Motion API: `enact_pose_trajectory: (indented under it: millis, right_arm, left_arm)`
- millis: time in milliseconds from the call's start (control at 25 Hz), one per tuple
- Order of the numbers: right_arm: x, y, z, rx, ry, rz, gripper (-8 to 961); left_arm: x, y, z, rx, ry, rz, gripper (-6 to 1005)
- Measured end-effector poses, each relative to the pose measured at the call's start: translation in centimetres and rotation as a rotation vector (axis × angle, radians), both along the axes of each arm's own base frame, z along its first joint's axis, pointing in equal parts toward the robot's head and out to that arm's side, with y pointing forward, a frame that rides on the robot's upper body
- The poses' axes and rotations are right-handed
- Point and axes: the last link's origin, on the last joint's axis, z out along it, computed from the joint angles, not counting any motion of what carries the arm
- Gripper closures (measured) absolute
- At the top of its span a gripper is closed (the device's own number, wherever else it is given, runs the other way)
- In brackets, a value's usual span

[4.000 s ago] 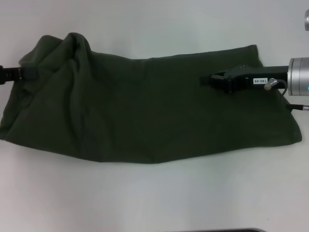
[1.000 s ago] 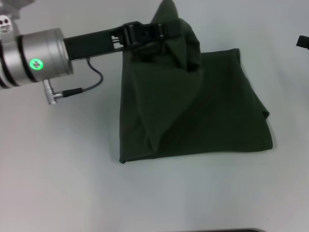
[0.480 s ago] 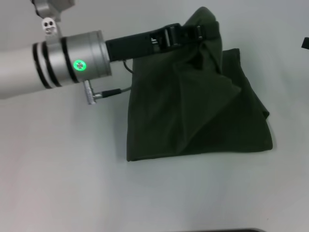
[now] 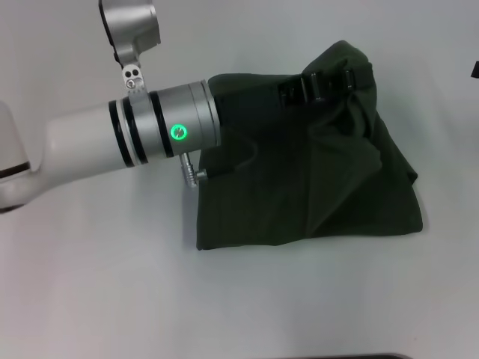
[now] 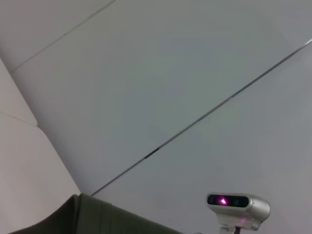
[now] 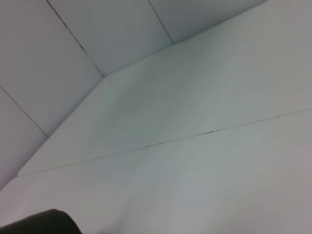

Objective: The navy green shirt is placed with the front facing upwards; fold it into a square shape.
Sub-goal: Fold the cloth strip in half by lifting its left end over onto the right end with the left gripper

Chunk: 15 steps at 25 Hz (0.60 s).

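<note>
- Navy green shirt [image 4: 322,187]: dark olive cloth lying on the white worktop [image 4: 97,284], folded into a roughly square block with a straight near edge and a sharp near-left corner; no lettering or label shows.
- Its upper layer is lifted into a peaked ridge at the far right, with creases running down from the peak toward the near edge; the lower layers lie flat beneath.
- Left gripper [image 4: 325,86]: black, reaching in over the shirt's far edge from the left. Its fingers [image 4: 346,78] are pinched narrow on the raised cloth, which drapes down directly below and to the right of them.
- The flat part of the shirt spreads below and to the left of the fingers, partly hidden by the silver wrist cuff with its green light [image 4: 178,132].
- Left wrist view: a strip of olive cloth [image 5: 97,219] at the frame edge, with grey panels beyond.
- Right gripper: only a dark sliver at the right border of the head view [image 4: 476,70], well apart from the shirt; whether it is wide or narrow cannot be told.
- Change from half a second earlier: the left arm has travelled further right, carrying the peak of cloth with it, so the folded-over layer now covers more of the block and the wrist cuff overlaps the shirt's left edge.
</note>
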Motion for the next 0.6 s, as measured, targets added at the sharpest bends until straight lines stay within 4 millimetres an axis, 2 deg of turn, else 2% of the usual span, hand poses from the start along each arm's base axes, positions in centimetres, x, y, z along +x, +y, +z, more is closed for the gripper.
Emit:
enact_pose_trajectory:
  millis: [560,600]
  right_arm:
    - [-0.4,0.2,-0.6,-0.012,0.009,0.009,924]
    - [-0.4,0.2,-0.6,-0.011,0.010,0.009,924]
  left_arm:
    - [-0.4,-1.1,-0.5,-0.005,-0.029,0.011,819]
    - [-0.4,-1.2,-0.5,-0.007,-0.030,0.012,747]
